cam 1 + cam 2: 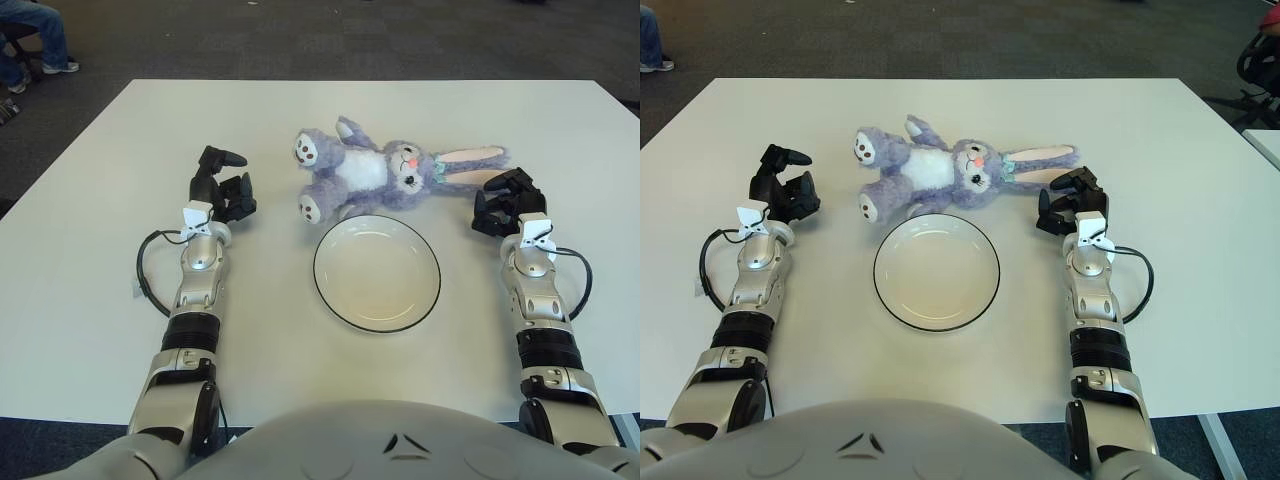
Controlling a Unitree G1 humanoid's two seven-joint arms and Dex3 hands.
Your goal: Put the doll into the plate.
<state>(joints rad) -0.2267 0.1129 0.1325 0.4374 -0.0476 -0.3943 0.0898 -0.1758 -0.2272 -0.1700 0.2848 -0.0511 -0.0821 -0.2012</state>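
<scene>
A purple and white bunny doll (385,172) lies on its back on the white table, head to the right, long ears pointing right. A white plate with a dark rim (376,271) sits just in front of it, empty. My left hand (221,185) is to the left of the doll, fingers relaxed and holding nothing, a gap between it and the doll's feet. My right hand (508,202) is just right of the doll's head, below its ears, fingers loosely curled and holding nothing.
The white table (90,230) stretches wide around the plate. Dark carpet lies beyond the far edge. A seated person's legs (30,40) show at the far left. Cables loop beside both forearms.
</scene>
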